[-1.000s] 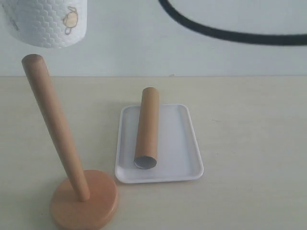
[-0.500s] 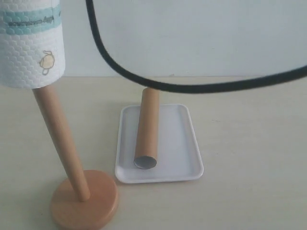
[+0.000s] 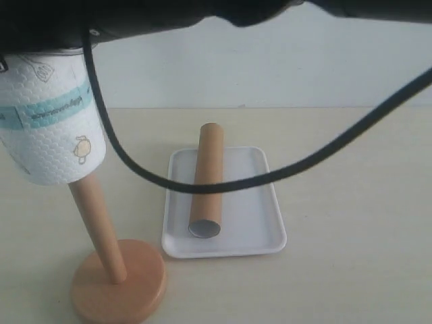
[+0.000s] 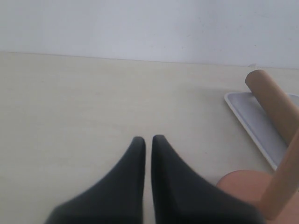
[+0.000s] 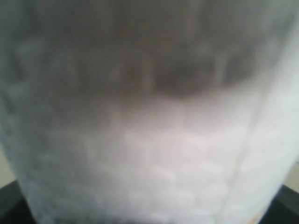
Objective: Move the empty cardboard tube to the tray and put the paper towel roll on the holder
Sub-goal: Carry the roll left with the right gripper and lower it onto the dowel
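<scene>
The white embossed paper towel roll (image 3: 50, 121), teal band around its middle, sits tilted over the top of the holder's wooden pole (image 3: 98, 229), well above the round base (image 3: 138, 287). My right gripper (image 5: 149, 205) is shut on the roll, which fills the right wrist view (image 5: 154, 140); its dark arm (image 3: 169, 13) crosses the top of the exterior view. The empty cardboard tube (image 3: 206, 179) lies lengthwise in the white tray (image 3: 260, 202). My left gripper (image 4: 148, 138) is shut and empty, low over bare table, with the tube (image 4: 275, 100), tray (image 4: 254, 123) and holder base (image 4: 238, 184) off to one side.
A black cable (image 3: 270, 179) from the right arm droops across the exterior view in front of the tray and tube. Pale table (image 3: 351, 202) stretches to the right of the tray, and a white wall stands behind.
The roll has come down from above the pole onto its top, now covering the pole's upper part. The right arm has dropped into the exterior view. Tube and tray are unmoved.
</scene>
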You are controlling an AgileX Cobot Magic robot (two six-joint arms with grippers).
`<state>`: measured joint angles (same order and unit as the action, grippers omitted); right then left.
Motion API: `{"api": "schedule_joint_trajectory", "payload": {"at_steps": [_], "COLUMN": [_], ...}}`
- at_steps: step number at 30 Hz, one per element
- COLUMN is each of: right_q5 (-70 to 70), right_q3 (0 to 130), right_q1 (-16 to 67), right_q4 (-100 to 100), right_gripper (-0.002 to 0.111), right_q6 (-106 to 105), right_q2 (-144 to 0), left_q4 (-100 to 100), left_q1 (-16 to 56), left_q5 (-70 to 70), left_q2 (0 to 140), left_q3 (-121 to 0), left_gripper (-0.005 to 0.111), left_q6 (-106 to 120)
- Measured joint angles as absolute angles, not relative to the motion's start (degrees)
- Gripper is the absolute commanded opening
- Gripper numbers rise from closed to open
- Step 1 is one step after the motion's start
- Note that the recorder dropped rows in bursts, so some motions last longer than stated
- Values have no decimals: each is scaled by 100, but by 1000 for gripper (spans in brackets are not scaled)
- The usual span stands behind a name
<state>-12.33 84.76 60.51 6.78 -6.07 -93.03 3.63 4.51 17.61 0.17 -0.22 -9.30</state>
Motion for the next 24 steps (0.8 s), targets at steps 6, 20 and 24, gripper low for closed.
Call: {"api": "schedule_joint_trajectory", "payload": {"at_steps": [6,20,24], "right_q5": [-911,232,692], "right_q3": [8278,7114,6747], "right_q1": [6051,6051,6051], "right_q4": [678,678,704], "right_gripper": [0,0,0], "right_q6": [-641,-628,-542], "right_q2": [-9419,-9428,-9428], "left_q4": [363,363,363], "left_q1": [451,451,451], "left_q5": [1761,1761,1761], "left_q2": [17,17,17], "left_q3": [-22,-22,-22], "left_gripper": [4,4,4], "left_q6": [-930,-930,-930]}}
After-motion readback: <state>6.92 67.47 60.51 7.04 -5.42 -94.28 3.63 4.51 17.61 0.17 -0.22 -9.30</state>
